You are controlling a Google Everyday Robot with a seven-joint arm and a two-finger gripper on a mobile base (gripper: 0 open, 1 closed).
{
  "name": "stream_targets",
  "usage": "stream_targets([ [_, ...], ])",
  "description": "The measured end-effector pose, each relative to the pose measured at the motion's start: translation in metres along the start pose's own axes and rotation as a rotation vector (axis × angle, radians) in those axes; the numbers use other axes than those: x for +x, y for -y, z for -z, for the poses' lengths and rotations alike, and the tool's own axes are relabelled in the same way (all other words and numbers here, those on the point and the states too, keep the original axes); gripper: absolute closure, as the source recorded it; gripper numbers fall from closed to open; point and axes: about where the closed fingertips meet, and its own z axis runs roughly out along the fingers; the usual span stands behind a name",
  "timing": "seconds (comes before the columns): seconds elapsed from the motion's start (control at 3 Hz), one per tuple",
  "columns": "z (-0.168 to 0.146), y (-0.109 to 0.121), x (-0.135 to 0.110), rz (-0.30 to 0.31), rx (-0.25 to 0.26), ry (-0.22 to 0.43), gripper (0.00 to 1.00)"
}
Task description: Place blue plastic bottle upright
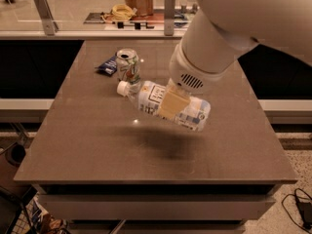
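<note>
Hanging clear of the tabletop (97,145) near centre, almost flat, cap toward 10 o'clock: blue plastic bottle (195,115), clamped across its label by the end effector (172,103). Might slip or twist in that mid-body pinch when tipped up; might clip the can (128,68) just beyond the cap at 11 o'clock. Counted: one bottle, one can, one snack wrapper (107,66) farthest back.

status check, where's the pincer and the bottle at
Pincer shut on blue plastic bottle, mid-body, above the table. Bottle off the surface, sideways, cap toward the can. Wrapper beside the can.
</note>
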Motion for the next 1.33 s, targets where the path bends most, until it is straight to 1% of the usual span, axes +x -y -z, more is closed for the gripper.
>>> stream_targets([
  [0.33,0.017,0.019,0.004,0.021,0.028,0.136,1.0],
  [0.67,0.025,0.031,0.012,0.02,0.048,0.274,1.0],
  [1.0,0.033,0.034,0.015,0.034,0.043,0.411,1.0],
  [1.33,0.039,0.035,0.013,0.073,0.039,0.51,1.0],
])
